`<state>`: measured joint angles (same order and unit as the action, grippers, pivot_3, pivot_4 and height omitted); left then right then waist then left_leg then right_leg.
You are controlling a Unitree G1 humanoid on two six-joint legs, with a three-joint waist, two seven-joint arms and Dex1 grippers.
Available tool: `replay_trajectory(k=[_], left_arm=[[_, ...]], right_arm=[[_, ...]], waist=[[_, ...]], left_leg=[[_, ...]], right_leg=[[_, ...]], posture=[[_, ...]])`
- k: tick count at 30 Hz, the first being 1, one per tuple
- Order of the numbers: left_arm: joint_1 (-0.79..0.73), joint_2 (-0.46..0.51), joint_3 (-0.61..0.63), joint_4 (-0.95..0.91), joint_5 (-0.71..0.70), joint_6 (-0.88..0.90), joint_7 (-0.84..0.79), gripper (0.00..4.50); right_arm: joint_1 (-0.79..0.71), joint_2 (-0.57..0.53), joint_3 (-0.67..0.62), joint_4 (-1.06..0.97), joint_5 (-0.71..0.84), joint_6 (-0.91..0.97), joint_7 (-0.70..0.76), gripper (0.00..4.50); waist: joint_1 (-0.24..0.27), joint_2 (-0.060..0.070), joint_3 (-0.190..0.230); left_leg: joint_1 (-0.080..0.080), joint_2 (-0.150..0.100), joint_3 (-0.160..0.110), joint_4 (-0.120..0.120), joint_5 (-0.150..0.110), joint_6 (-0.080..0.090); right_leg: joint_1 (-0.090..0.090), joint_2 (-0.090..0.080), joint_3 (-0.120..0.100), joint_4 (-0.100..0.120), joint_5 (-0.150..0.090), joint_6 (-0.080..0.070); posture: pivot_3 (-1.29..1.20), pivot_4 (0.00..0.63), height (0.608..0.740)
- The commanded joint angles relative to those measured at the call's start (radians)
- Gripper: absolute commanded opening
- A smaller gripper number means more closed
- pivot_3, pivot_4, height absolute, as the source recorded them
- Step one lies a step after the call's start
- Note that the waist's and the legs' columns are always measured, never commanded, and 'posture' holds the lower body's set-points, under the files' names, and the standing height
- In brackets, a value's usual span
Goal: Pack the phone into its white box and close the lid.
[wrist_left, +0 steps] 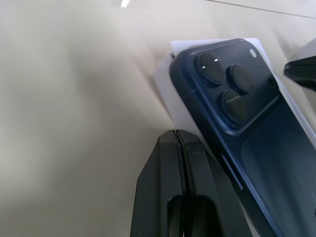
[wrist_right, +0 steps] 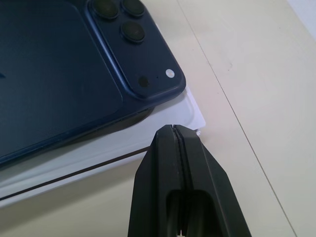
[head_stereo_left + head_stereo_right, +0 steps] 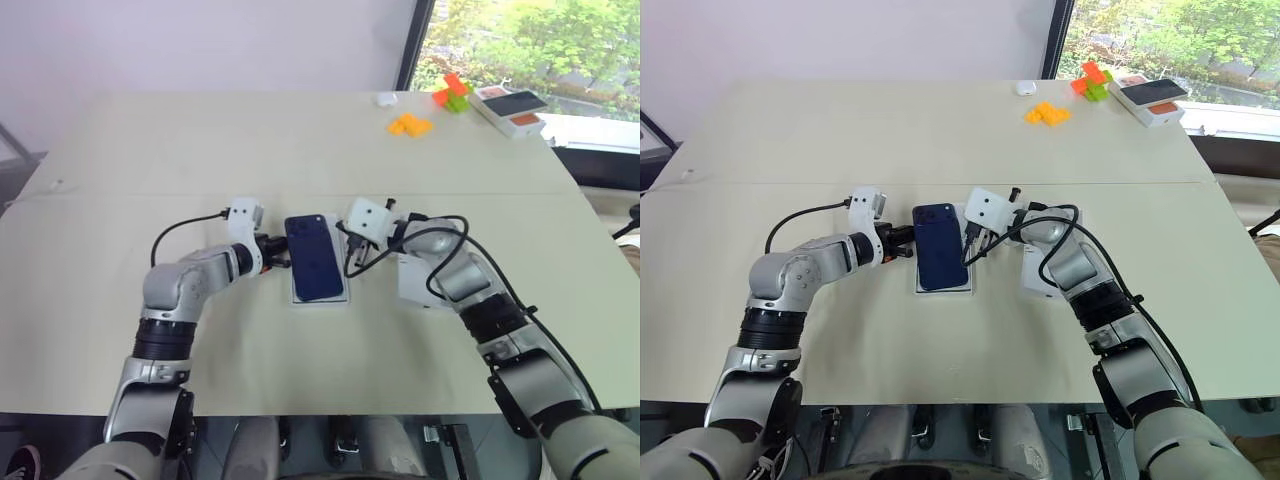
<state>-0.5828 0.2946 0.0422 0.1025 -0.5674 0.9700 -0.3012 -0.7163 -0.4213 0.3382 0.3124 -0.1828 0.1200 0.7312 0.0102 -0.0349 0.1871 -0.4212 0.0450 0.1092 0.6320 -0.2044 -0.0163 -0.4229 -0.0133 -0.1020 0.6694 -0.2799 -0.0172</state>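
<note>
The phone (image 3: 314, 257) is shown lying on the white box (image 3: 320, 297); the left end effector (image 3: 276, 249) and right end effector (image 3: 349, 262) are clenched empty beside the phone.

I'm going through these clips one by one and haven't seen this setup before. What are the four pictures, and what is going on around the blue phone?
This is a two-armed humanoid robot at a beige table. The two wide pictures come from a stereo camera on its head, looking down over both arms. The two close-ups come from cameras on the wrists, looking along each gripper's black fingers.

The phone, dark blue, lies back up on the white box, not yet sunk into it. The left gripper and the right gripper are both shut and holding nothing, with their tips at opposite sides of the phone near its camera end. Whether they touch it is hard to tell.

A white piece, perhaps the lid, lies under the right arm. At the far right corner are orange and green blocks and another box with black and orange on top.
</note>
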Motion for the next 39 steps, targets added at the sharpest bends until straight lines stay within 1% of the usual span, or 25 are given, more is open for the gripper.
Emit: replay_trajectory(k=[1, 5, 10, 14, 18, 28, 35, 39], left_arm=[[-0.023, -0.012, -0.013, 0.017, 0.032, -0.017, -0.012, 0.05], [-0.019, -0.024, -0.027, 0.039, 0.066, -0.037, -0.026, 0.05], [-0.038, -0.044, -0.009, 0.034, 0.069, -0.035, -0.033, 0.05], [-0.046, -0.047, -0.018, 0.043, 0.094, -0.059, -0.042, 0.05], [-0.050, -0.059, -0.006, 0.038, 0.089, -0.037, -0.039, 0.05], [-0.072, -0.086, -0.030, 0.059, 0.136, -0.085, -0.062, 0.05], [-0.065, -0.098, -0.028, 0.046, 0.148, -0.077, -0.065, 0.05], [-0.064, -0.097, -0.024, 0.048, 0.153, -0.078, -0.061, 0.05]], right_arm=[[-0.007, -0.003, -0.016, -0.014, -0.006, -0.020, -0.008, 0.00], [-0.015, -0.004, -0.024, -0.007, -0.011, -0.023, -0.010, 0.00], [-0.014, -0.008, -0.023, 0.000, -0.019, -0.032, -0.016, 0.00], [-0.017, -0.020, -0.009, 0.025, -0.061, -0.064, -0.040, 0.00], [-0.045, -0.029, -0.008, 0.085, -0.110, -0.090, -0.089, 0.00], [-0.043, -0.020, -0.002, 0.103, -0.125, -0.119, -0.082, 0.00], [-0.054, -0.049, 0.010, 0.146, -0.191, -0.143, -0.108, 0.00], [-0.052, -0.062, 0.016, 0.156, -0.203, -0.152, -0.081, 0.00]], waist=[[0.000, 0.000, 0.000], [0.000, 0.000, 0.000], [0.001, 0.000, 0.000], [0.001, 0.000, 0.000], [0.000, 0.000, 0.000], [0.000, 0.000, 0.000], [0.001, 0.000, 0.000], [-0.001, 0.000, 0.000]], left_leg=[[0.000, 0.000, 0.000, 0.000, 0.000, 0.000], [0.000, 0.000, 0.000, 0.000, 0.000, 0.000], [0.000, 0.000, 0.000, 0.001, 0.000, 0.000], [0.000, 0.000, 0.000, 0.000, 0.000, 0.000], [0.000, 0.000, 0.000, 0.001, 0.000, 0.000], [0.000, 0.000, 0.000, 0.001, 0.000, 0.000], [0.000, 0.000, 0.000, 0.001, 0.000, 0.000], [0.000, 0.000, 0.000, 0.001, 0.000, 0.000]], right_leg=[[0.000, 0.000, 0.000, 0.000, 0.000, 0.000], [0.000, 0.000, 0.000, 0.000, 0.000, 0.000], [0.000, 0.000, 0.000, 0.001, 0.000, 0.000], [0.000, 0.000, 0.000, 0.001, 0.000, 0.000], [0.000, 0.000, 0.000, 0.001, 0.000, 0.000], [0.000, 0.000, 0.000, 0.001, 0.000, 0.000], [0.000, 0.000, 0.000, 0.001, 0.000, 0.000], [0.000, 0.000, 0.000, 0.001, 0.000, 0.000]], posture=[[0.00, 0.150, 0.737], [0.00, 0.150, 0.737], [0.00, 0.150, 0.737], [0.00, 0.150, 0.737], [0.00, 0.150, 0.737], [0.00, 0.150, 0.737], [0.00, 0.150, 0.737], [0.00, 0.150, 0.737]])
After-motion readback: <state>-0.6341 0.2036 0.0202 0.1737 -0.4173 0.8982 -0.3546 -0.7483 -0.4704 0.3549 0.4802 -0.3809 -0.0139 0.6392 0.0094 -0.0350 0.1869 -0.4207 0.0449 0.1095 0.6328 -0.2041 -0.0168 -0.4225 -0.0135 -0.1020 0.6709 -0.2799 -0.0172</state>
